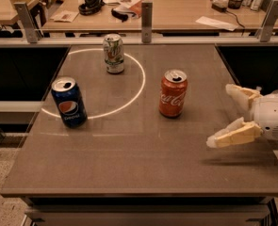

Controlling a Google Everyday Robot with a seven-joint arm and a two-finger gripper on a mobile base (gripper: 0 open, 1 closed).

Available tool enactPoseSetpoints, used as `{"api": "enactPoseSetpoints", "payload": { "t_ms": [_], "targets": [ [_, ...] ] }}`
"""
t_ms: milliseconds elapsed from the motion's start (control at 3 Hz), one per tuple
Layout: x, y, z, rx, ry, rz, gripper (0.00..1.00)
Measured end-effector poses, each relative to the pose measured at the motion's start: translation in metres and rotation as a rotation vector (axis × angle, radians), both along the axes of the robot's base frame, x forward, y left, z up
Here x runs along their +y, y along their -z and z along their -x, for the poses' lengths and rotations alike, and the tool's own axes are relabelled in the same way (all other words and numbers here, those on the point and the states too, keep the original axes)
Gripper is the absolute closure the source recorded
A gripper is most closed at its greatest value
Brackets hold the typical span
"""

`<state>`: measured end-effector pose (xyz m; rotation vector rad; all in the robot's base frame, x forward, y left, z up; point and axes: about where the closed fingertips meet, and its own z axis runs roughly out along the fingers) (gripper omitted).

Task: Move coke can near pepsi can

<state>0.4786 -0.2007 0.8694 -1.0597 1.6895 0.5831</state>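
Observation:
The coke can, red-orange with white script and an open silver top, stands upright right of the table's middle. The pepsi can, dark blue with the round logo, stands upright at the left, on the white ring's edge. My gripper is at the right side of the table, to the right of the coke can and apart from it. Its two cream fingers are spread open and hold nothing.
A silver-green can stands at the back inside a white ring of light on the brown table. Behind a rail with metal posts is a desk with headphones, papers and bottles. The table drops off at left.

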Motion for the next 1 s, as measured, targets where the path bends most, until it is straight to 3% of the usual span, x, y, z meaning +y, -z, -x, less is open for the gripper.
{"api": "enactPoseSetpoints", "payload": {
  "t_ms": [667,1000],
  "targets": [
    [0.024,-0.003,-0.029,-0.026,-0.031,-0.066,0.0],
    [0.053,0.006,-0.048,-0.019,-0.079,-0.099,0.0]
  ]
}}
